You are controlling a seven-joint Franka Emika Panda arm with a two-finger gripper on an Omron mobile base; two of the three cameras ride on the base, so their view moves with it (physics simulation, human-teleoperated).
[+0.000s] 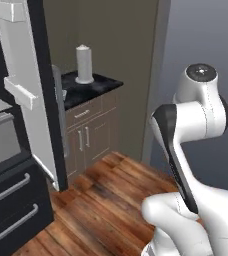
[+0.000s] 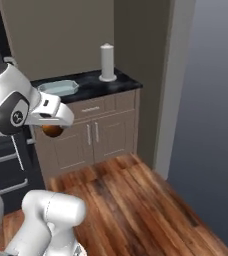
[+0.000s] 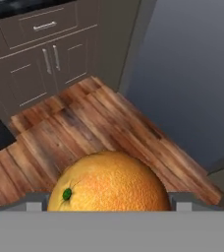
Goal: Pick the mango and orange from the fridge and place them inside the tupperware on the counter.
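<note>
Both base cams sit behind the arm, left and right, looking forward and down at the same bench (image 1: 93,85) corner with the white roll (image 2: 106,62) and wood floor (image 2: 136,200). The hand cam hangs close over that floor, facing the cabinet doors (image 3: 40,64).

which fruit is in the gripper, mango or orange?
The orange: deep orange, dimpled peel, green stem spot, gripped between the fingers of the gripper. Nothing yellow-green there.

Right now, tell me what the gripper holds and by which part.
The gripper holds the orange, its fingers clamped on the fruit's two opposite sides.
</note>
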